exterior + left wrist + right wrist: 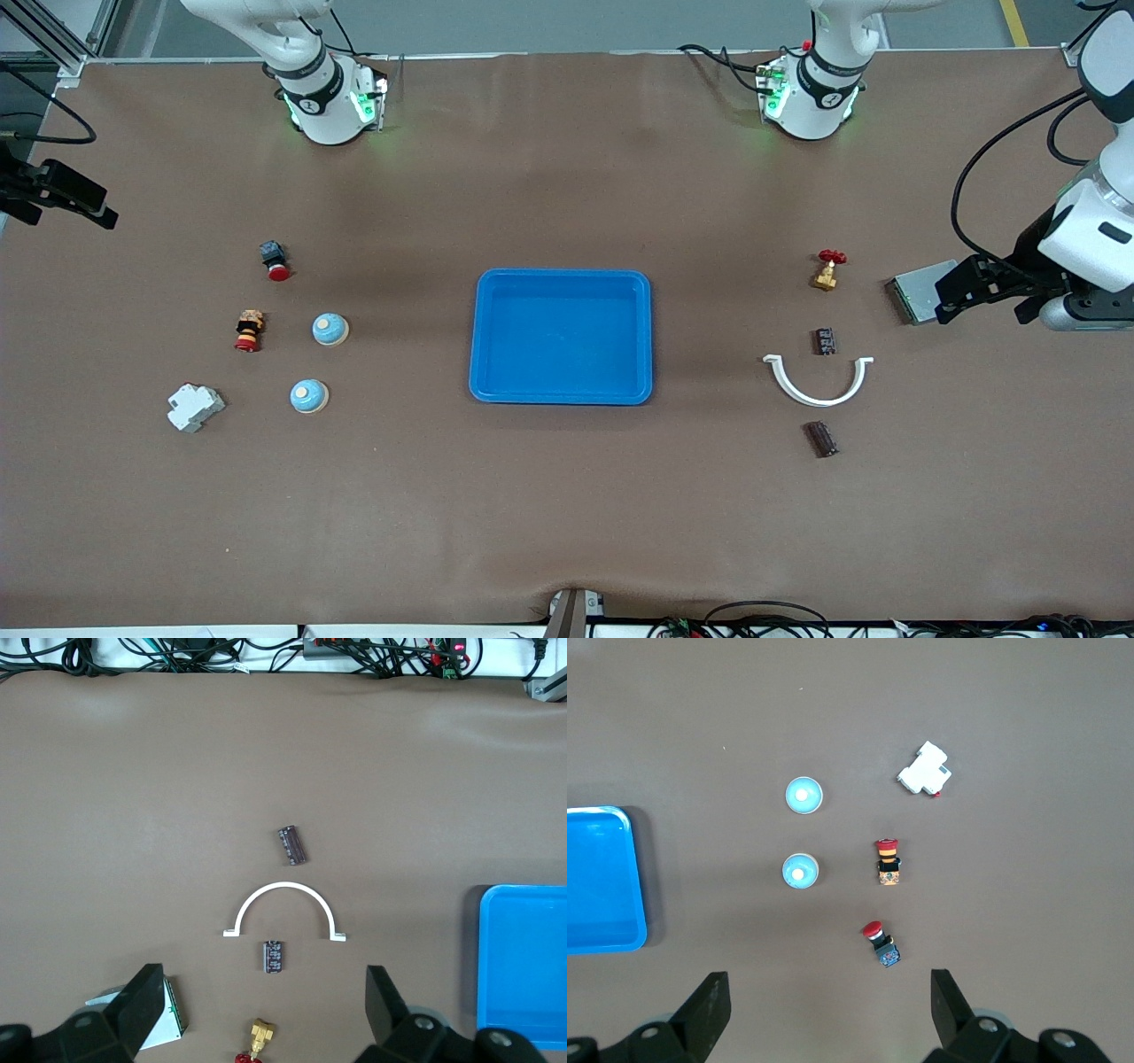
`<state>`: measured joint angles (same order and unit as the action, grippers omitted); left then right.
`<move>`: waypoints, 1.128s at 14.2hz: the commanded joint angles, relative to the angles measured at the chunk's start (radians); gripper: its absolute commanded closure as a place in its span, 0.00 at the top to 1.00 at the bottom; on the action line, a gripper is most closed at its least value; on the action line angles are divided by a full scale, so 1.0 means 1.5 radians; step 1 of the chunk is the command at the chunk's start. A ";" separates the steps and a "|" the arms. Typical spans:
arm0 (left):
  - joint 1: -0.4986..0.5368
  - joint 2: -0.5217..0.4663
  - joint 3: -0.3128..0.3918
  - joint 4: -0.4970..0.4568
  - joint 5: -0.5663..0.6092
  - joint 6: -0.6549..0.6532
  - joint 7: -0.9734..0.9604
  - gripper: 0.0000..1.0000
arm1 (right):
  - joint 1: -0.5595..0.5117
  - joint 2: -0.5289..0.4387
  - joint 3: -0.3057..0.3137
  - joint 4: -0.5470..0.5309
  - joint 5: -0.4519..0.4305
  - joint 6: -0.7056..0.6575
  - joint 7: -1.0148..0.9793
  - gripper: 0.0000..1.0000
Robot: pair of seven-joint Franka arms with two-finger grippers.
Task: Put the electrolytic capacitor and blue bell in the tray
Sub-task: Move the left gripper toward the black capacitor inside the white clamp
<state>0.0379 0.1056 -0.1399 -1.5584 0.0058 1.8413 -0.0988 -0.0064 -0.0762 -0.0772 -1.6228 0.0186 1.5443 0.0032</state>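
The blue tray [561, 337] lies empty at mid-table; its edge shows in the left wrist view [523, 966] and the right wrist view [602, 881]. Two blue bells [330, 330] [309, 396] sit toward the right arm's end, also seen in the right wrist view [800, 871] [803, 796]. Two dark capacitors [825, 341] [820, 439] lie toward the left arm's end, also seen in the left wrist view [273, 956] [292, 844]. My left gripper [988, 306] [261, 1010] hangs open high over the brass valve. My right gripper [62, 208] [828, 1010] hangs open high over bare table beside the red button.
A white half ring [817, 381] lies between the capacitors. A brass valve with a red handle [828, 270] and a grey-green module [917, 292] lie by the left gripper. A red button [275, 260], an orange-red button [250, 330] and a white breaker [194, 407] lie near the bells.
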 commanded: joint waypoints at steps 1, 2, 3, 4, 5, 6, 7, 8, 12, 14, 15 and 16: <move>0.000 0.000 -0.003 0.006 0.006 -0.014 0.000 1.00 | -0.009 -0.007 0.005 -0.006 0.005 0.002 0.005 1.00; 0.001 0.002 -0.003 0.009 0.003 -0.014 0.000 1.00 | -0.009 -0.007 0.005 -0.006 0.005 0.002 0.005 1.00; 0.001 0.002 -0.003 0.009 0.003 -0.014 0.000 1.00 | -0.009 -0.007 0.005 -0.007 0.004 0.002 0.005 1.00; 0.001 0.003 -0.003 0.009 0.003 -0.014 0.000 1.00 | -0.009 -0.007 0.005 -0.007 0.005 0.002 0.005 1.00; 0.001 0.004 -0.003 0.007 0.003 -0.014 0.000 1.00 | -0.009 -0.007 0.005 -0.006 0.005 0.002 0.005 1.00; 0.002 0.005 -0.003 0.006 0.003 -0.014 0.000 1.00 | -0.009 -0.007 0.005 -0.006 0.005 0.002 0.005 1.00; 0.002 0.009 -0.003 0.006 0.005 -0.014 0.001 1.00 | -0.009 -0.007 0.005 -0.006 0.005 0.003 0.005 1.00; 0.003 0.013 -0.003 0.008 0.008 -0.014 0.007 1.00 | -0.009 -0.007 0.005 -0.006 0.005 0.003 0.005 1.00; 0.012 0.044 0.004 0.010 0.010 -0.014 0.012 1.00 | -0.009 -0.007 0.005 -0.007 0.005 0.005 0.005 1.00; 0.013 0.064 0.007 0.010 0.010 -0.014 0.013 1.00 | -0.009 -0.006 0.005 -0.007 0.005 0.008 0.005 1.00; 0.014 0.067 0.007 0.010 0.010 -0.014 0.012 1.00 | -0.008 -0.006 0.005 -0.007 0.005 0.008 0.005 1.00; 0.017 0.075 0.007 0.010 0.010 -0.014 0.011 1.00 | -0.008 -0.007 0.005 -0.007 0.005 0.007 0.005 1.00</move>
<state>0.0558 0.2016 -0.1266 -1.5604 0.0058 1.8355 -0.0981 -0.0064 -0.0761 -0.0771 -1.6229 0.0186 1.5488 0.0032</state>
